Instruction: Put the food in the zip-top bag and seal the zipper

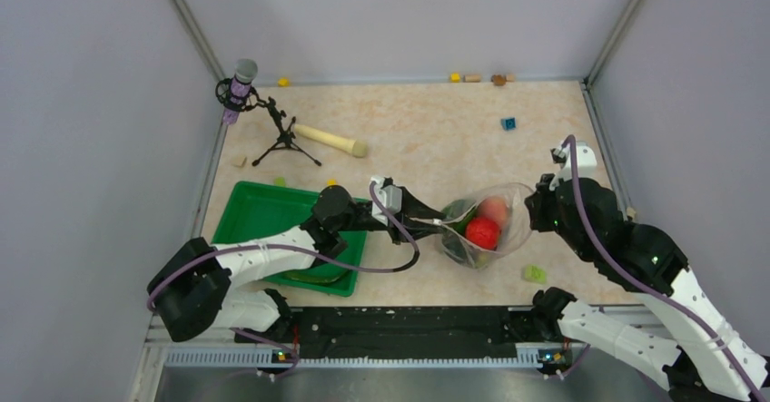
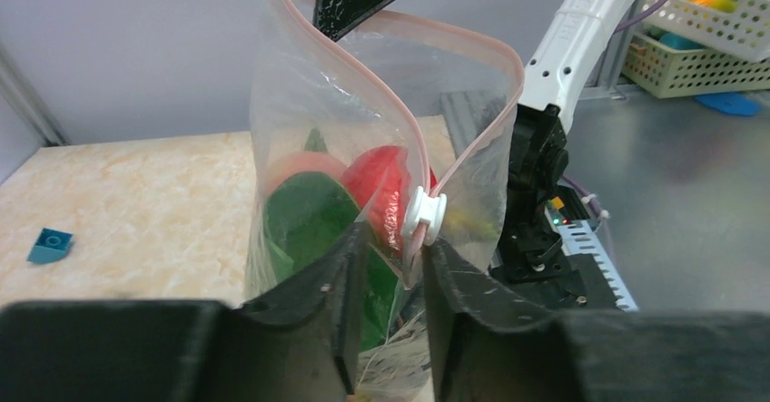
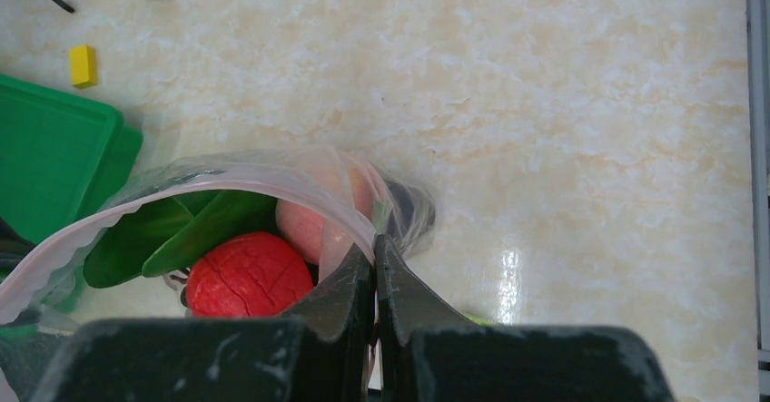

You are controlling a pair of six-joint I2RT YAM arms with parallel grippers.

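At table centre, zip-top bag (image 1: 514, 210) stands upright between both arms, food (image 1: 482, 232) inside, mouth gaping. Right gripper (image 3: 374, 250) has its fingers pressed together, pinching the zipper (image 2: 474, 146) at its far end. Left gripper (image 2: 395, 240) has fingers part spread, straddling the zipper by the white slider (image 2: 425, 216), not yet clamped. Best: grab slider squarely, run it toward right gripper, strip taut, leaves tucked below.

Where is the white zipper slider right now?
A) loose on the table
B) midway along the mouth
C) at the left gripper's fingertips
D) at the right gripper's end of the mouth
C: the left wrist view shows the white slider on the pink zipper, right at the tips of the left gripper. The right gripper pinches the opposite end of the zip-top bag, with no slider there.
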